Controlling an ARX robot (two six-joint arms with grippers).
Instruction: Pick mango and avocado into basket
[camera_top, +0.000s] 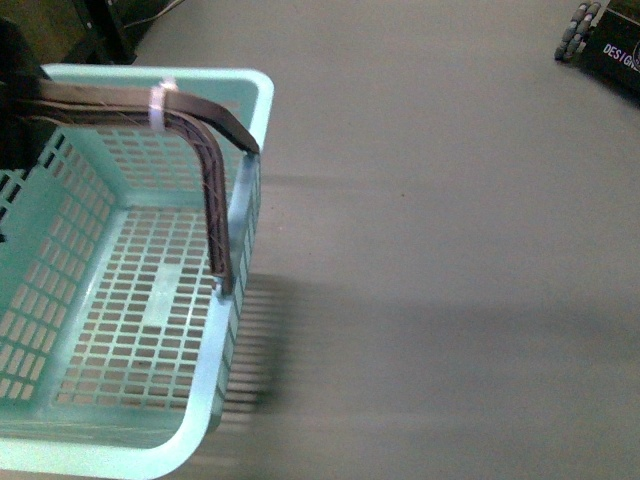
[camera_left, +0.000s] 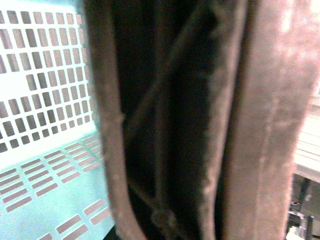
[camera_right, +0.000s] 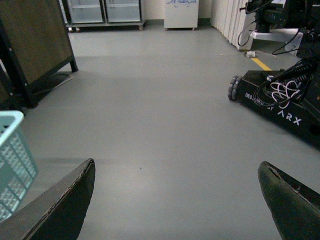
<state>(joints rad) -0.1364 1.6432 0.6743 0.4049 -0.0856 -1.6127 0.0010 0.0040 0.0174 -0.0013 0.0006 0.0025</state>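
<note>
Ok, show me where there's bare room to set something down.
In the basket, the visible slotted bottom is bare. The grey floor is open from the basket's right wall to the black wheeled base far right. Crowded only around the brown handles at its far-right corner.

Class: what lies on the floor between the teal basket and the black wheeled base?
Only bare grey floor separates basket and wheeled base, seen in the front view.
</note>
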